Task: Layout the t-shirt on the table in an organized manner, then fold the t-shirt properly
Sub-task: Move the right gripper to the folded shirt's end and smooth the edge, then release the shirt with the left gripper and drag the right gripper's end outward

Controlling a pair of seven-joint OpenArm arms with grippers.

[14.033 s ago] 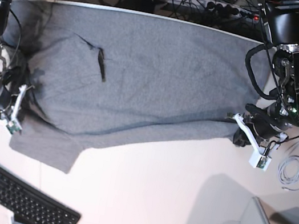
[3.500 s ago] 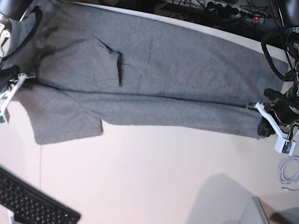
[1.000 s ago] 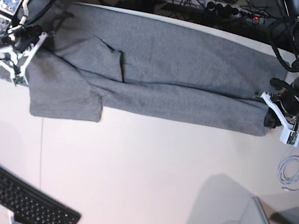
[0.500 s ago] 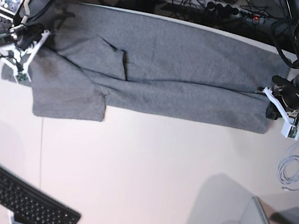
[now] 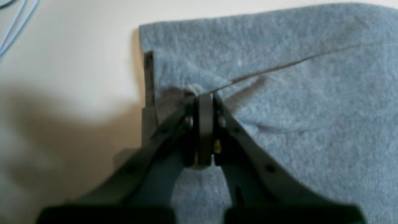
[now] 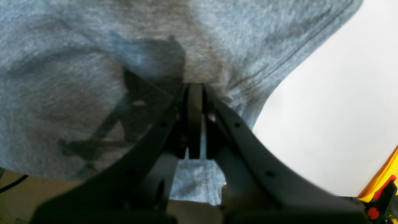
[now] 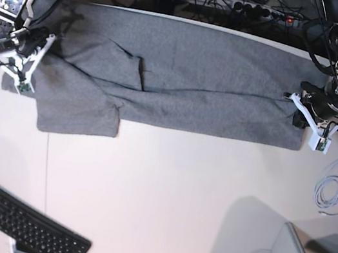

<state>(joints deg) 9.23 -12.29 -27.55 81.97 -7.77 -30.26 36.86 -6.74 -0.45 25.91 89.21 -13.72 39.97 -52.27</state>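
t-shirt [image 7: 184, 80]: heather-grey, spread in a long band across the far part of the table [image 7: 163, 197]; near long edge doubled over itself, 1 sleeve [image 7: 79, 110] lying flat and jutting toward the table's near side.
table: white, bare surface showing all along the t-shirt's near edge.
left gripper [image 5: 203, 98]: at the t-shirt's end on the base view's right; jaws pressed together on a small bunch of cloth at the folded corner, wrinkles radiating from the pinch.
right gripper [image 6: 195, 88]: at the t-shirt's opposite end, beside the sleeve; jaws together, clamped on a gathered ridge of fabric close to a stitched hem.
keyboard [image 7: 15, 220]: black, well apart from the t-shirt, at the table's near corner below the sleeve.
cable [image 7: 329, 192]: pale coil, near the t-shirt's end held by the left gripper, not touching the cloth.
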